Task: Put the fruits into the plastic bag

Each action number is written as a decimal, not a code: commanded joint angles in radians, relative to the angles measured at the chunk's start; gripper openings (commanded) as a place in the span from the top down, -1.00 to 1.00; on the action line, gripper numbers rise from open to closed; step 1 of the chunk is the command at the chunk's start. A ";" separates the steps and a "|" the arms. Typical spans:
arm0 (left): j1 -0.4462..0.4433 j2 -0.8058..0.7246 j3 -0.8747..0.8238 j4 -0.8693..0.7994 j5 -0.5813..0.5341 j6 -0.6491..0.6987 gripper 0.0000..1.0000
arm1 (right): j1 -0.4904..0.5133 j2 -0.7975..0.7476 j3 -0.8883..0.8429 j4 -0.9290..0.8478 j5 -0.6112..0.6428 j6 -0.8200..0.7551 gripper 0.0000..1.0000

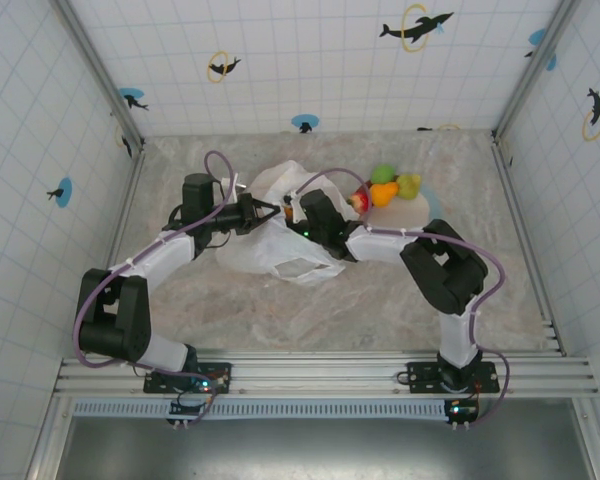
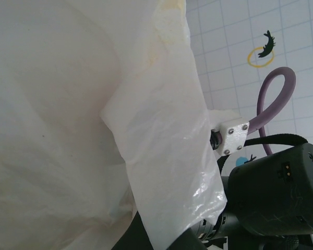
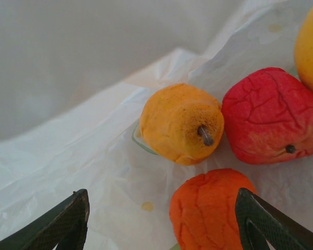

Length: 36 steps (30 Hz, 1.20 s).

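Note:
The white plastic bag [image 1: 270,245] lies in the middle of the table, mouth toward the right. My left gripper [image 1: 268,212] is shut on its upper edge; in the left wrist view the bag's film [image 2: 161,156] hangs over the fingers and hides them. My right gripper [image 3: 161,224] is inside the bag, open, its fingertips [image 3: 68,224] wide apart. Below it on the bag's floor [image 3: 68,156] lie an orange [image 3: 208,208] beside the right-hand finger, a yellow-orange pear [image 3: 180,122], a red apple [image 3: 271,117] and a yellow fruit [image 3: 310,47]. Outside, a green lime [image 1: 383,172], an orange fruit [image 1: 383,194] and a green-yellow piece [image 1: 408,185] stay grouped.
Those outside fruits rest on a flat plate [image 1: 412,210] right of the bag, at the back. My right arm's black wrist [image 2: 276,192] sits close beside the left gripper. Tiled walls enclose the table on three sides.

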 commanded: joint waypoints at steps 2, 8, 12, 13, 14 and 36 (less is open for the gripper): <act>-0.006 -0.018 -0.007 0.000 0.014 0.013 1.00 | -0.016 -0.112 -0.066 -0.021 0.025 -0.029 -0.49; -0.003 -0.022 -0.005 -0.006 0.003 0.022 1.00 | -0.027 -0.273 -0.155 -0.190 0.137 -0.174 -0.49; -0.002 -0.020 -0.006 -0.012 -0.004 0.029 1.00 | -0.039 -0.380 -0.214 -0.235 0.147 -0.231 -0.50; -0.003 -0.020 -0.005 -0.017 -0.006 0.033 1.00 | -0.044 -0.402 -0.224 -0.251 0.144 -0.238 -0.50; -0.002 -0.019 -0.003 -0.019 -0.007 0.035 1.00 | -0.050 -0.426 -0.237 -0.274 0.141 -0.248 -0.50; -0.002 -0.007 -0.005 -0.024 -0.013 0.035 1.00 | -0.312 -0.881 -0.309 -0.475 -0.093 -0.447 -0.63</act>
